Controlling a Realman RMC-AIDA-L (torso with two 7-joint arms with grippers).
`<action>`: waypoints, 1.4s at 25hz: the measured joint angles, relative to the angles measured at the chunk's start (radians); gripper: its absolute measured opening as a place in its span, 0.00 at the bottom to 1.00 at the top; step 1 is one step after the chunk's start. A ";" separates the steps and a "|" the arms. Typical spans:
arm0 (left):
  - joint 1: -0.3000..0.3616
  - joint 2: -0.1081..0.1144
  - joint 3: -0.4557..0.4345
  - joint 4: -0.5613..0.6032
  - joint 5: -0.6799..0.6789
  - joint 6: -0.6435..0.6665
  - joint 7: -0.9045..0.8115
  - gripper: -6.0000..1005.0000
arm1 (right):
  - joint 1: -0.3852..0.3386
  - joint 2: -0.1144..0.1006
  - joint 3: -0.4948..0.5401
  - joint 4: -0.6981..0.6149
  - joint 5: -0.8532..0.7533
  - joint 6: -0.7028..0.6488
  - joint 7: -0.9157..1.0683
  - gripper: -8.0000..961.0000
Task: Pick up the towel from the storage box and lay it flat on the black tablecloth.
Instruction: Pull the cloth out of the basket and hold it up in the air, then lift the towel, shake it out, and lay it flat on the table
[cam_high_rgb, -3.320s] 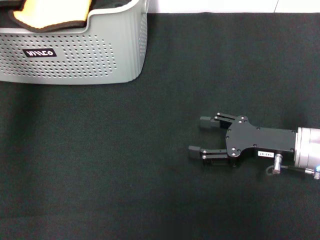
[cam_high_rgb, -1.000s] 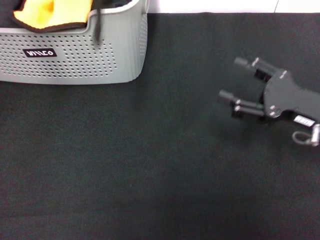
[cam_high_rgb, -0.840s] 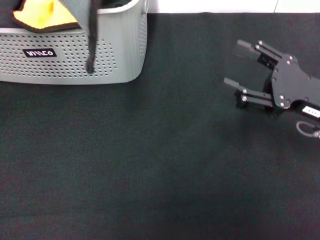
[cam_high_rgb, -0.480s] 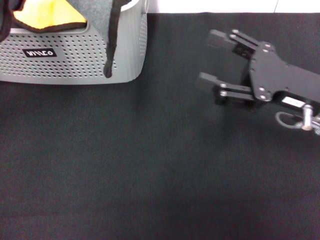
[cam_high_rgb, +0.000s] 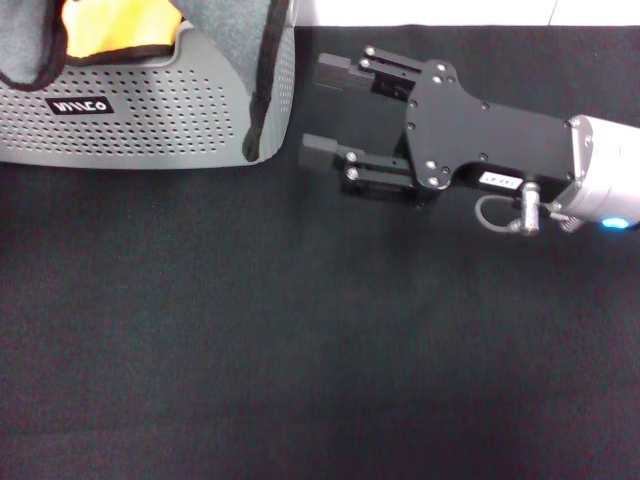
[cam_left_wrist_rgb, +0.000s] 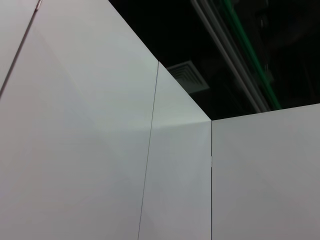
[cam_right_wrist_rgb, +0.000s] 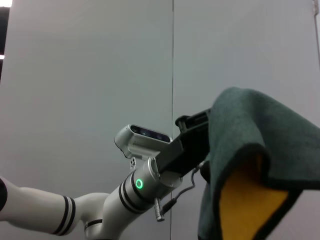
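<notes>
While towel (cam_high_rgb: 240, 40) hangs over storage box (cam_high_rgb: 150, 120), open right pincer (cam_high_rgb: 322, 112) waits just beside

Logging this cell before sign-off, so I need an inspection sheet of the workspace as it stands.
Surface: black tablecloth covers the table; no towel laid on it.
Job's things: towel lifted, hanging over the storage box wall; its yellow-orange face shows.
Clutter: nothing seen.
Grippers: right gripper open above the cloth beside the box; left gripper up at the raised towel, seen from the right wrist.
Cables: short cable loop at the right wrist.
Surroundings: white wall panels, dark ceiling.
</notes>
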 joint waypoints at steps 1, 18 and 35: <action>-0.002 0.000 0.001 -0.004 0.002 0.000 0.002 0.05 | 0.004 0.000 -0.004 -0.004 0.004 -0.001 -0.005 0.84; -0.009 0.000 0.025 -0.031 0.006 -0.003 0.016 0.06 | 0.042 0.000 -0.163 -0.086 0.116 -0.173 -0.042 0.49; -0.010 0.009 0.024 -0.107 0.020 -0.004 0.064 0.07 | -0.041 0.000 -0.169 -0.104 0.189 -0.173 -0.148 0.02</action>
